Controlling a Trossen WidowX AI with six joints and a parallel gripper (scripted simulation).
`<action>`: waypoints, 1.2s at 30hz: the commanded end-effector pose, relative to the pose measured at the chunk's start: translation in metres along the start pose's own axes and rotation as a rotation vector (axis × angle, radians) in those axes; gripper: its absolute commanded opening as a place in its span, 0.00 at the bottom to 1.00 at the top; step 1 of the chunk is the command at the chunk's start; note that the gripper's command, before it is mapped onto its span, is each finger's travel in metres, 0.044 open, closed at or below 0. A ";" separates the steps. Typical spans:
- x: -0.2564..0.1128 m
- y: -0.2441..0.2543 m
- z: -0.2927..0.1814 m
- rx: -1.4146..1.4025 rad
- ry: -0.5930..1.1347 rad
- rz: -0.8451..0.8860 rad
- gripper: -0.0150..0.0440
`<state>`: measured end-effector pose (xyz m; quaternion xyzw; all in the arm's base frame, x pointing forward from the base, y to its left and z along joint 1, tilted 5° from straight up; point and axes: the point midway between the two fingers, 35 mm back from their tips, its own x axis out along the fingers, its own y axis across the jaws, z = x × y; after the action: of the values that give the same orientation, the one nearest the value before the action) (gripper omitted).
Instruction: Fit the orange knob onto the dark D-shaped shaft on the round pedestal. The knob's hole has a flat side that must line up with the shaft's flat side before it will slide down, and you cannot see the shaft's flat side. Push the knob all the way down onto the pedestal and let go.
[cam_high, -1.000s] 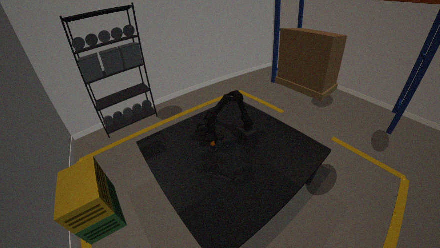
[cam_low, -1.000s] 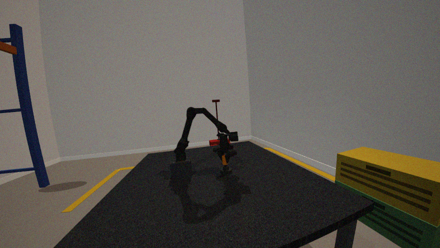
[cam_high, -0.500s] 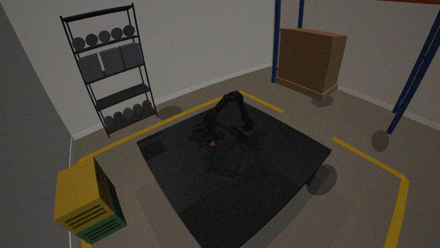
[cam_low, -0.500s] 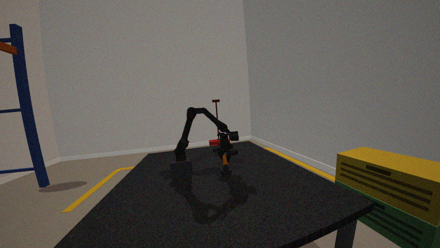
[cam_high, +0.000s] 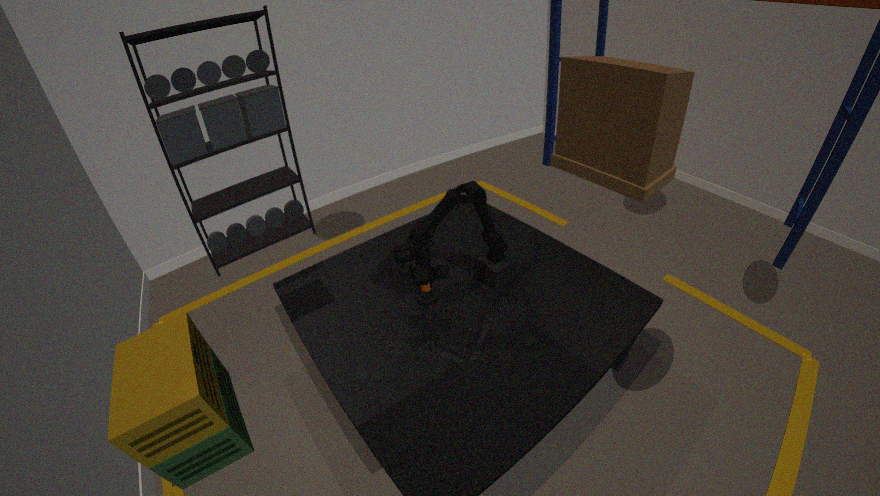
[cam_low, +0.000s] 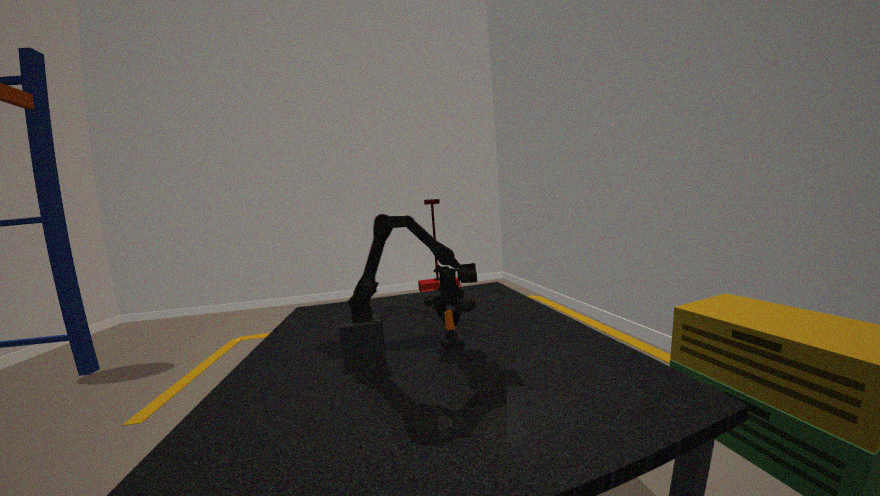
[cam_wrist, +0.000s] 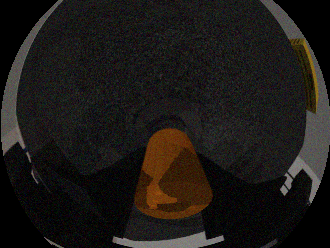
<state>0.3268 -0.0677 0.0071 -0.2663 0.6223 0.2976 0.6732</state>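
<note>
The orange knob (cam_high: 425, 287) (cam_low: 449, 320) (cam_wrist: 172, 172) is upright between the fingers of my gripper (cam_high: 425, 285) (cam_low: 449, 316) (cam_wrist: 169, 154), which is shut on it. The round dark pedestal (cam_high: 426, 300) (cam_low: 451, 343) is directly below the knob. In the wrist view the pedestal shows only as a faint dark round shape just beyond the knob's far end. In the exterior view a short dark part shows between the knob's lower edge and the pedestal's base. It is too dark to tell whether the shaft's tip is inside the knob. The shaft's flat side cannot be seen.
The dark table top (cam_high: 492, 394) (cam_low: 308, 443) carries the arm's base (cam_low: 362, 345). A dark flat rectangle (cam_high: 308, 297) shows at the table's left corner in the top view. A red object (cam_low: 428, 285) stands behind the gripper in the exterior view. Yellow-green crates (cam_high: 154, 375) (cam_low: 782, 345) stand off the table.
</note>
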 end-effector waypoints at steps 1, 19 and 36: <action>0.000 0.000 0.000 -0.007 -0.003 -0.003 0.25; -0.004 -0.002 0.002 -0.033 -0.003 -0.004 0.25; 0.000 -0.001 0.001 -0.217 -0.003 -0.004 0.25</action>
<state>0.3278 -0.0680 0.0081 -0.3352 0.5874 0.3599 0.6427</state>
